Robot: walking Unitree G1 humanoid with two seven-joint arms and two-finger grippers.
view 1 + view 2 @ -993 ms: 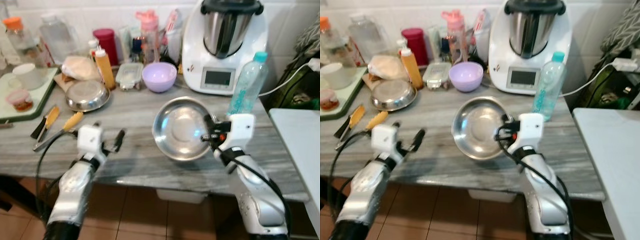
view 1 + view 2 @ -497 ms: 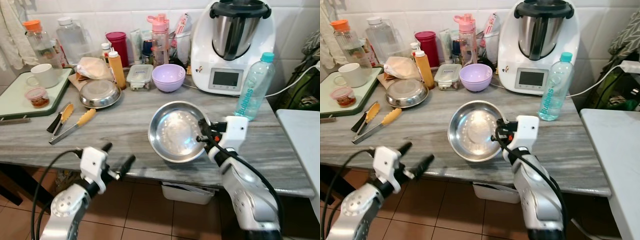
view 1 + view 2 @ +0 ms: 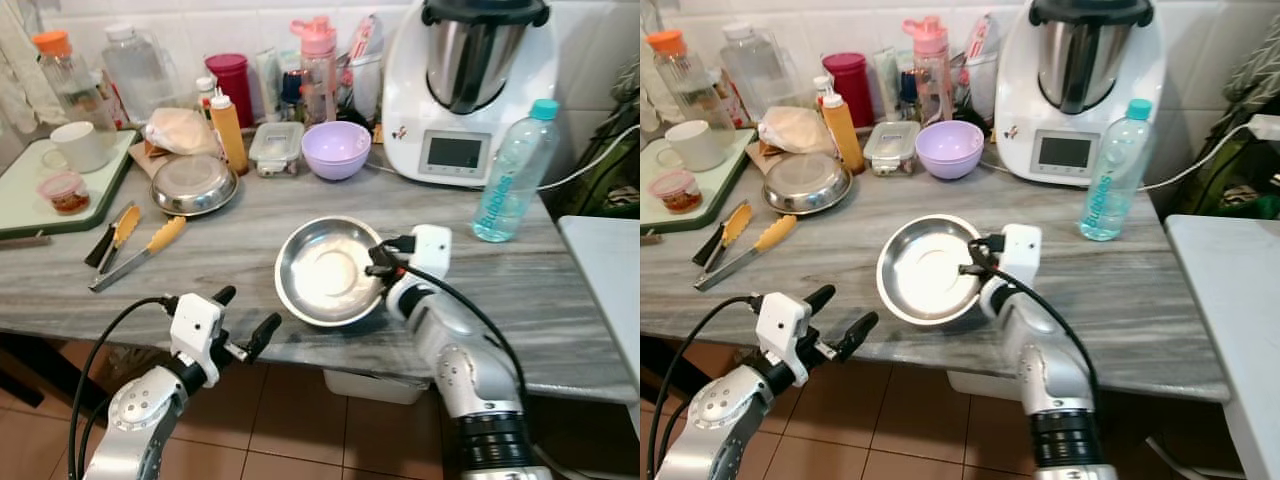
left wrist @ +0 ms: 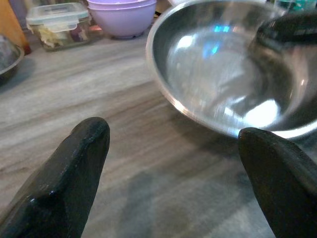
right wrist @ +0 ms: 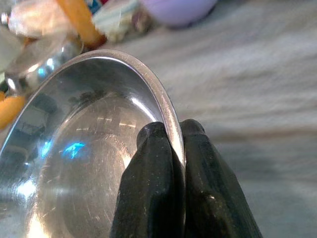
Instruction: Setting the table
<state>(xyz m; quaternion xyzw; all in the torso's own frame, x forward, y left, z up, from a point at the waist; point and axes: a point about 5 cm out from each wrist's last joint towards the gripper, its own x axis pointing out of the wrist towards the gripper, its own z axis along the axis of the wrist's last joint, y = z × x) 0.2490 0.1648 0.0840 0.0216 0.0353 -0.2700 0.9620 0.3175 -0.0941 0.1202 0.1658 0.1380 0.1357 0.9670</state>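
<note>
Pinching steel bowl (image 3: 325, 270) rim: right claw (image 5: 171, 148), above worktop (image 3: 560, 300); left claw (image 3: 245, 315) spread wide, holding nothing.

My head cams are looking fwd & down over the grey counter (image 3: 250, 250) from its front edge, both eyes sharing the same scene w/ a slight sideways offset. My left wrist cam is peering low along my spread fingers (image 4: 64, 183), close to the countertop, facing the steel bowl (image 4: 223, 74). My right wrist cam is sitting v. close behind my fingers (image 5: 153, 193) at the bowl's rim. All views are sharing that bowl.
</note>
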